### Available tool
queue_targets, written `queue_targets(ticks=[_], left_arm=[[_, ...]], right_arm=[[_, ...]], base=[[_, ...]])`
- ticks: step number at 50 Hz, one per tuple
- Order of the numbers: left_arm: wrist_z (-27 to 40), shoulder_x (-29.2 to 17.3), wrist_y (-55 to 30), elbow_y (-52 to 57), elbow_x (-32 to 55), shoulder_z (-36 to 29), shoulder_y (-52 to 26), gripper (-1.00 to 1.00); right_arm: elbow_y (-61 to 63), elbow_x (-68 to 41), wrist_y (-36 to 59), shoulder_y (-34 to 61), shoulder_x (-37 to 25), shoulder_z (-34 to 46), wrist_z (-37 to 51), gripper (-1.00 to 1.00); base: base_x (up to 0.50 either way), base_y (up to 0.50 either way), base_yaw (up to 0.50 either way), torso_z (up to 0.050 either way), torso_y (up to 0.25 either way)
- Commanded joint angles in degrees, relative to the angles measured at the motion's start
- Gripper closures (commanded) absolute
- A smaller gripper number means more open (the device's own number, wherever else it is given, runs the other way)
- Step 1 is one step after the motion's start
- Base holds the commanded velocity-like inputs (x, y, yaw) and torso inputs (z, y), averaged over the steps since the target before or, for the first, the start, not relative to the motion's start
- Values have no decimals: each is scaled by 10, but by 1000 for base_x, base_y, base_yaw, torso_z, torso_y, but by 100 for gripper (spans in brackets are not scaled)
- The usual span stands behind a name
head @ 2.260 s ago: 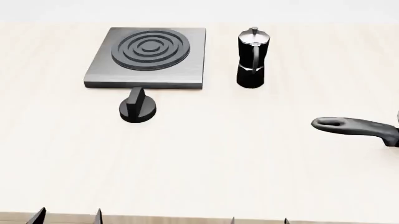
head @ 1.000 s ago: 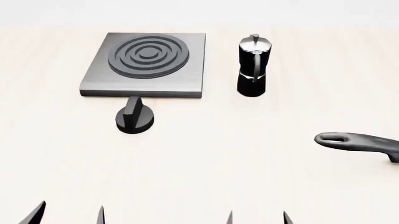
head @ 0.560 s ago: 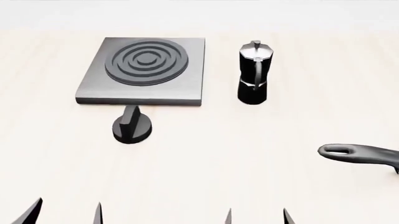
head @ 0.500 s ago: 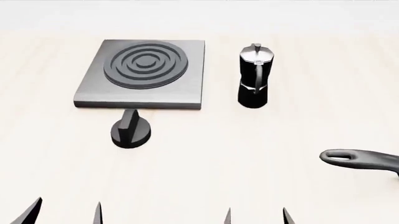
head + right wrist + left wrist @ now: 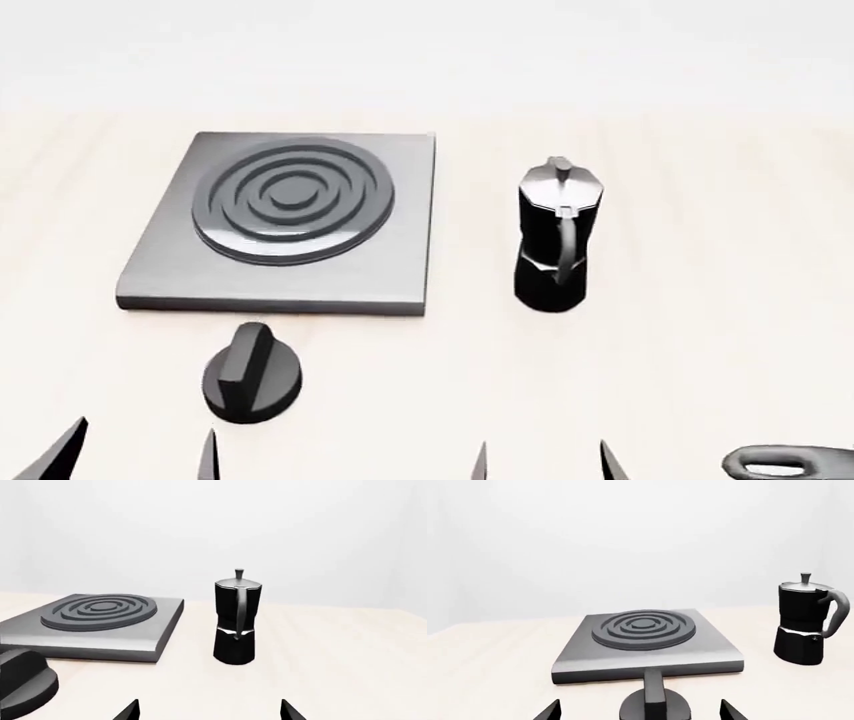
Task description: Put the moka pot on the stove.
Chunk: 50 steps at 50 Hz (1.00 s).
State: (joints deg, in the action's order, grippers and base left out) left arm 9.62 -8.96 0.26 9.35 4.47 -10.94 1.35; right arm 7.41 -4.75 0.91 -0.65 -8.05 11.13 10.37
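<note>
Head view shows the stove [image 5: 278, 222], knob [image 5: 250, 385] and moka pot [image 5: 557, 236] lower and bigger than before. The robot came closer. Both grippers are open and empty. The pot stands on the table [image 5: 694, 280], right of the stove.

Evenly bright, diffuse simulator light in all three views, source not discernible; only faint, soft shadows under the moka pot [image 5: 557, 238] and stove [image 5: 287, 226]; pale highlight on the pot's silver lid [image 5: 562, 184]; far tabletop [image 5: 694, 130] washed out toward white; edges slightly soft, no visible lens distortion.
</note>
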Motion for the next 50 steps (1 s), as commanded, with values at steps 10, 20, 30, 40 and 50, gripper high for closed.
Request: queue_targets(ticks=[10, 20, 30, 40, 50], left_arm=[[9, -8, 0, 6, 4, -8, 1, -100], [13, -11, -1, 7, 6, -13, -1, -100], [17, -14, -2, 10, 7, -17, 0, -100], [20, -17, -1, 9, 9, -20, 0, -100], [23, -19, 0, 7, 13, -23, -2, -100]], right_arm=[[-15, -23, -14, -1, -4, 2, 4, -100], [-25, -33, -21, 1, -7, 3, 5, -100], [-5, -28, -17, -2, -13, 12, 10, -100], [-8, -29, -17, -1, -16, 15, 16, -100], [5, -22, -19, -4, -22, 19, 24, -100]], base=[[373, 0, 0, 0, 0], [261, 0, 0, 0, 0], [268, 0, 0, 0, 0], [319, 0, 0, 0, 0], [199, 0, 0, 0, 0]])
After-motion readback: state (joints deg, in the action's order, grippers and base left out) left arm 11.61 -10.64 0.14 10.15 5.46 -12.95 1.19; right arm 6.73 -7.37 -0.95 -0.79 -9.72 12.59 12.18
